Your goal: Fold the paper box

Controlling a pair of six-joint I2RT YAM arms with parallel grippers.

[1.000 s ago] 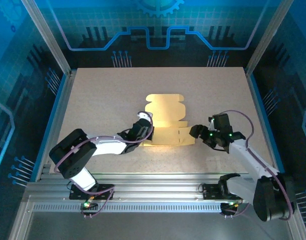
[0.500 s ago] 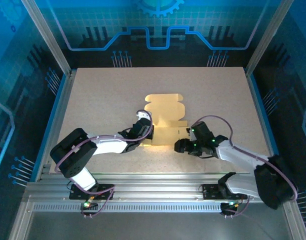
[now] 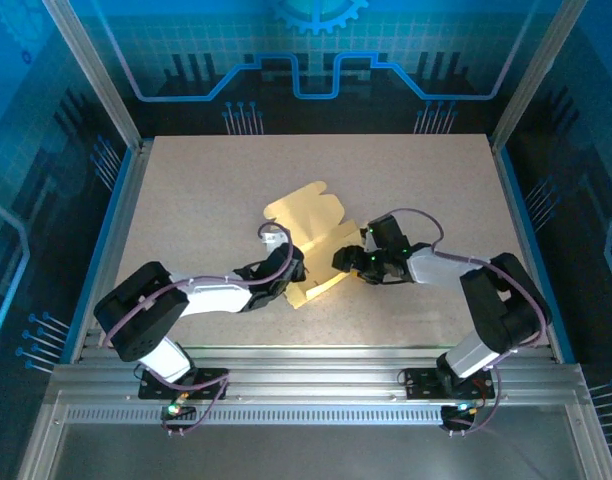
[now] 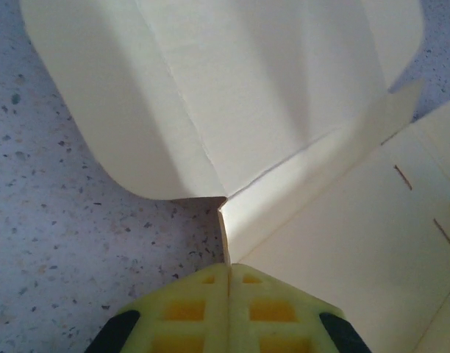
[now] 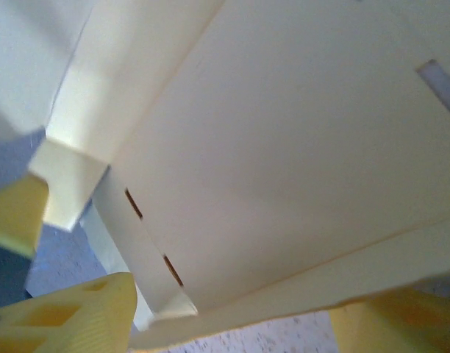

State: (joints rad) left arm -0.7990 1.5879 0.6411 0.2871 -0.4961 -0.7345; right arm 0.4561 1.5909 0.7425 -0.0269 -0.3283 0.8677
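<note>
- Swinging counterclockwise, the paper box [image 3: 304, 215] now lies skewed.
- Left gripper [image 4: 227, 271] stays pinched on its edge.
- Right gripper [image 3: 344, 262], jaws apart, has reached its right side.

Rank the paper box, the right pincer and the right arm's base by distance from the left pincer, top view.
1. paper box: clamped in the left pincer, middle of the view.
2. right pincer: just to its right, at the box's right edge.
3. right arm's base: bottom right, well apart.
</note>
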